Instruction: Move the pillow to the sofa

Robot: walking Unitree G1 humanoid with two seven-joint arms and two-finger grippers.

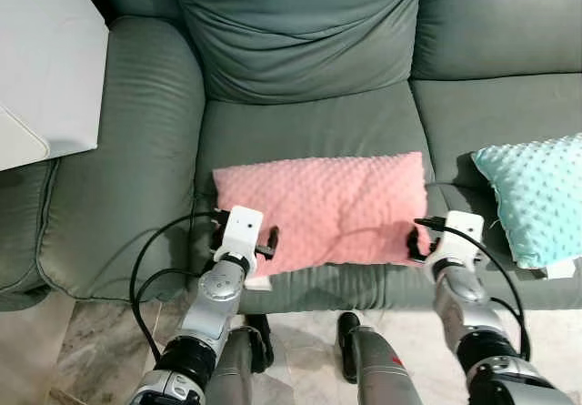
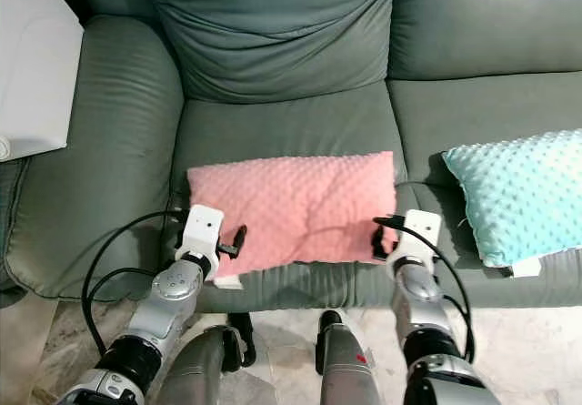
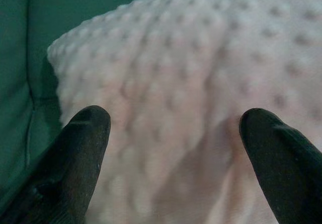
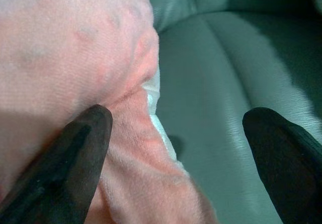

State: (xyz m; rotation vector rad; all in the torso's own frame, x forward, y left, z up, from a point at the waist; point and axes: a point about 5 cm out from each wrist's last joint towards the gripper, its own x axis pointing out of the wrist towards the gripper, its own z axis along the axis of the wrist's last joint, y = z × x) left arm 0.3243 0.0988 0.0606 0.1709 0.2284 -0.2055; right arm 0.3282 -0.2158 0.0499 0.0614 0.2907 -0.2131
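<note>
A pink dotted pillow [image 1: 327, 207] lies flat on the grey-green sofa's seat [image 1: 309, 132], close to the front edge. My left gripper [image 1: 245, 237] is at its front left corner, open. In the left wrist view the fingers [image 3: 80, 148] stand wide apart with the pillow's fabric [image 3: 191, 73] just ahead of them. My right gripper [image 1: 426, 239] is at the front right corner, also open. In the right wrist view the pillow's corner [image 4: 90, 58] lies against one finger [image 4: 75, 158], and bare sofa seat [image 4: 216, 108] lies before the other.
A light teal dotted pillow [image 1: 536, 196] rests on the seat to the right. The sofa's back cushion [image 1: 291, 32] is behind and its armrest [image 1: 127, 150] is on the left. A white table [image 1: 45, 59] stands at far left. Tiled floor [image 1: 55, 359] lies below the sofa front.
</note>
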